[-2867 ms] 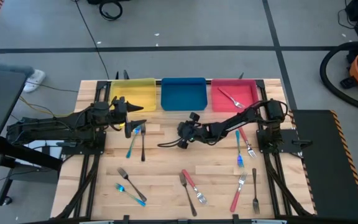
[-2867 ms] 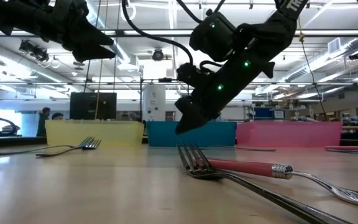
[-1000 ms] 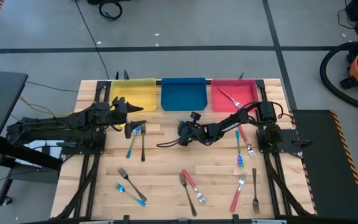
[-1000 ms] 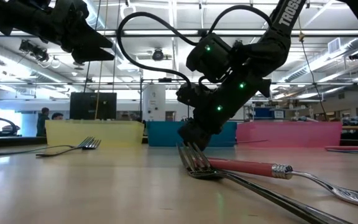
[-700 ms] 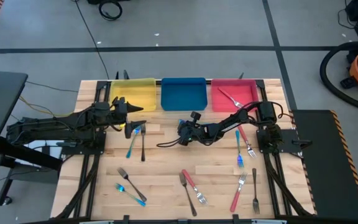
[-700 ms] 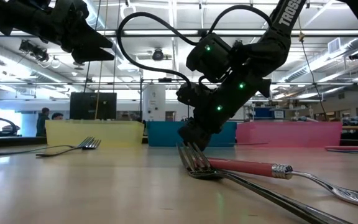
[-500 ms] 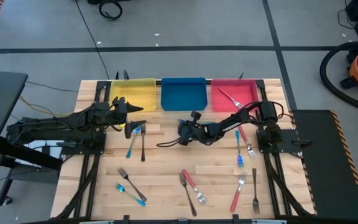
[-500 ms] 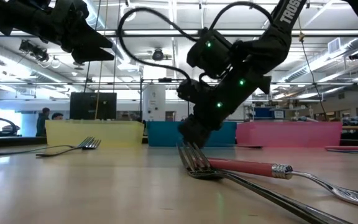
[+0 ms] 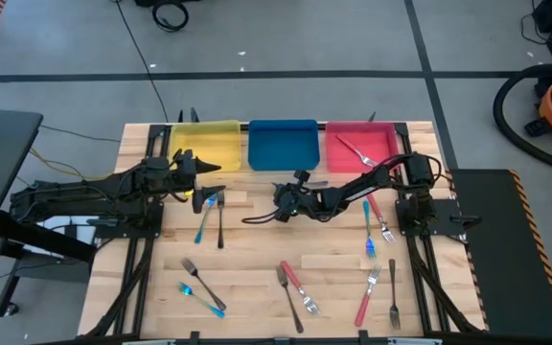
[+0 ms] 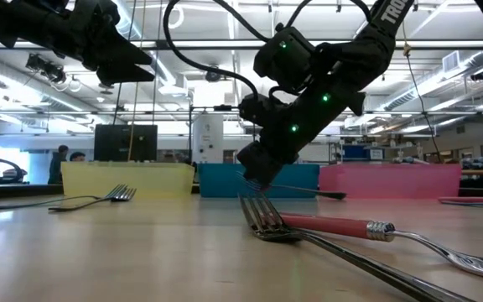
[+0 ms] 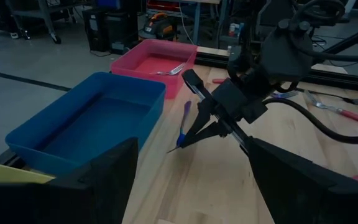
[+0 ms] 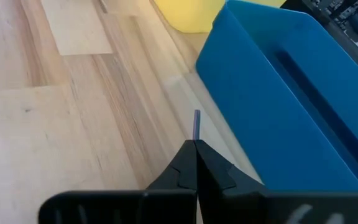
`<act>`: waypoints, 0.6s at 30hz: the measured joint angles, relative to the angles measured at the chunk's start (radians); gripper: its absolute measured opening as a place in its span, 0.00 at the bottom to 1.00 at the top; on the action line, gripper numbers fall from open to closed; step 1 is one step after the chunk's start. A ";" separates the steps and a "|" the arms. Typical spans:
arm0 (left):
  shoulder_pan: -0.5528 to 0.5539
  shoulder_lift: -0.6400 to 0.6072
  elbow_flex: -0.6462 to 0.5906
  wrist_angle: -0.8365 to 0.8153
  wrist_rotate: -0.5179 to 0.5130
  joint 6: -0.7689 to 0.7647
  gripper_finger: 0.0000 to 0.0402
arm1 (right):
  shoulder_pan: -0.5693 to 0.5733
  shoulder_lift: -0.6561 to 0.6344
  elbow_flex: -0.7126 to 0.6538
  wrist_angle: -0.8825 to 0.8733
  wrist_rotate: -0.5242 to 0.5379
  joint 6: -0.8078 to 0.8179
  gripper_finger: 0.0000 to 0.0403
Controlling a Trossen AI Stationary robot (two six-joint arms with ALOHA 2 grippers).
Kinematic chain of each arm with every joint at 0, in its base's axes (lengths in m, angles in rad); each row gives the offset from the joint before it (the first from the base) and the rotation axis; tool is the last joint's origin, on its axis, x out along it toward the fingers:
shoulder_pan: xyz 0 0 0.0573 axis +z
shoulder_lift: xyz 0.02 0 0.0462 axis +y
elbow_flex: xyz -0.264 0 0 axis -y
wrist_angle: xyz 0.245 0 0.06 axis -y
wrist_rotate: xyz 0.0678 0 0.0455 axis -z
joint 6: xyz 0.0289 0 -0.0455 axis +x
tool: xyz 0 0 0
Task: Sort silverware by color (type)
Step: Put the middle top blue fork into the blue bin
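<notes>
Right gripper point(image 9: 283, 198) was clamped tight on a blue-handled fork point(image 11: 183, 124), lifted off the table point(image 9: 257, 259) at centre, just at 6 o'clock of the blue bin point(image 9: 282, 144). Left gripper point(image 9: 211, 172) sat spread wide, holding nothing, at 6 o'clock of the yellow bin point(image 9: 205, 146). Other forks point(image 9: 296, 288) lay scattered toward 6 o'clock.

Evenly lit from overhead in the high view; pale wooden worktop point(image 9: 257, 249) bright, shadows under the arms soft and short. Low view backlit by rows of ceiling strip lights point(image 10: 225, 52), leaving the arms as dark silhouettes with green indicator lamps glowing; nearest red-handled fork point(image 10: 325, 226) soft, out of focus. Left wrist view dim, own fingers point(image 11: 104, 180) blurred, nearly black. Right wrist view bright, slightly washed out, blue bin point(image 12: 291, 93) saturated, foreground claw point(image 12: 196, 168) blurred.
</notes>
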 joint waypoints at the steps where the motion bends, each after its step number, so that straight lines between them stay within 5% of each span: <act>1: 0.000 0.000 0.000 0.000 0.000 0.000 0.76 | 0.000 0.000 0.000 0.000 0.000 -0.003 0.00; 18: 0.000 0.000 0.000 -0.001 0.000 0.000 0.76 | 0.002 -0.032 0.048 0.020 0.043 -0.079 0.00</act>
